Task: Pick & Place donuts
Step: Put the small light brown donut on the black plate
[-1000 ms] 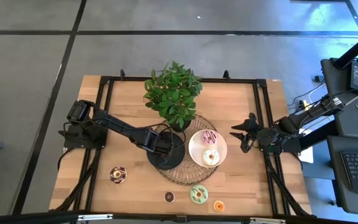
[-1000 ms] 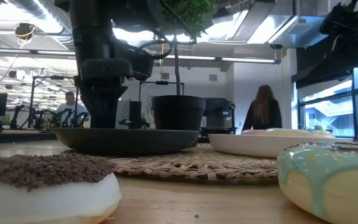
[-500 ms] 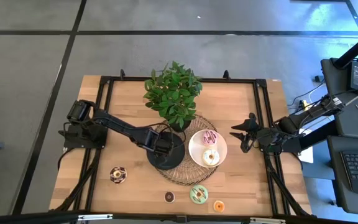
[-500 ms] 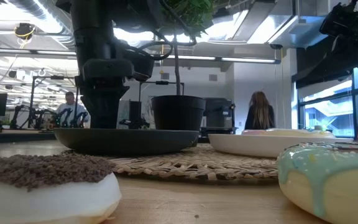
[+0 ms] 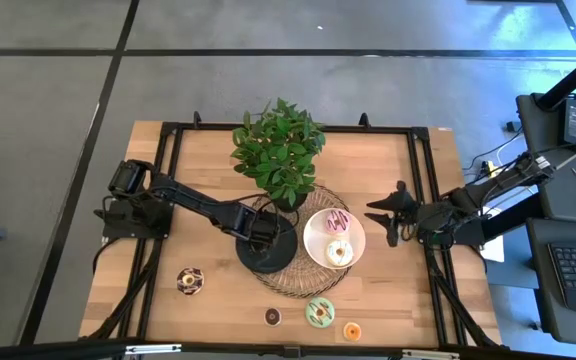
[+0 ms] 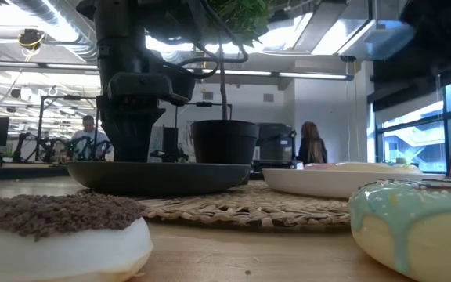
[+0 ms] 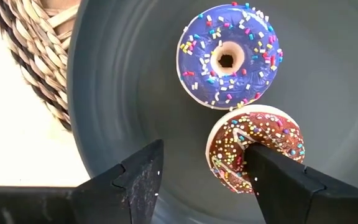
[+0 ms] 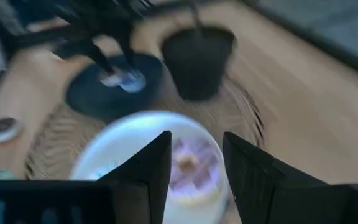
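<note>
Two dark jointed arms, black cables, each pincer (image 7: pixel 204 180) with angular black fingers (image 7: pixel 138 180).

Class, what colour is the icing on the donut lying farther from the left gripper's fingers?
Purple donut with coloured sprinkles; clearest in the left wrist view.

Potted plant (image 5: pixel 279 150) crowds the black plate (image 5: pixel 268 250); its near side lies clear.

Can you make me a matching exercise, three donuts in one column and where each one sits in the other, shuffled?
Column one:
1. purple donut
2. pink donut
3. green donut

Column two:
A. bare wooden table, near the front edge
B. black plate, next to a brown sprinkled donut
C. white plate

Pairs: 1-B, 2-C, 3-A
</note>
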